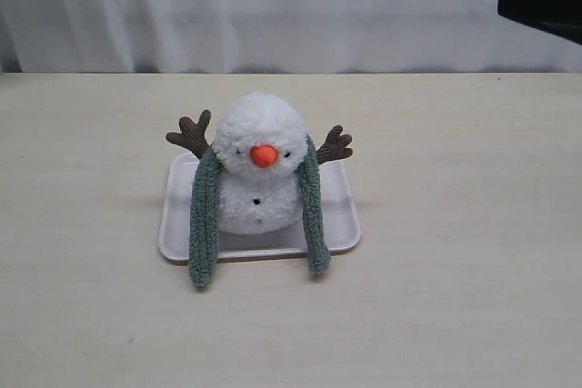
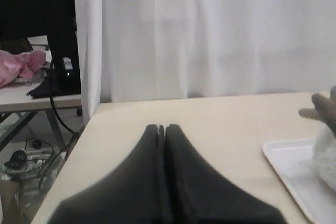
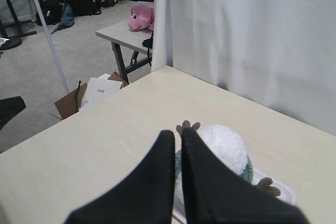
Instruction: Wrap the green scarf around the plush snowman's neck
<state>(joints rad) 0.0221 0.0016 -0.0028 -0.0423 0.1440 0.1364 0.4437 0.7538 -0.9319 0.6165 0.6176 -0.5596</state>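
The plush snowman (image 1: 261, 165) sits upright on a white tray (image 1: 341, 215) in the middle of the table (image 1: 455, 224). The green scarf (image 1: 204, 224) is draped behind its neck, and both ends hang down the front past the tray's near edge. The left tool (image 2: 161, 128) is pressed together and holds nothing. It is well above the table and well apart from the snowman. The right tool (image 3: 177, 136) is also closed and empty, raised and pointing nearly level. The table is pale wood-grain with a white curtain (image 1: 273, 6) behind it. Beyond the curtain, a pink plush toy (image 3: 139, 17) lies on another table.
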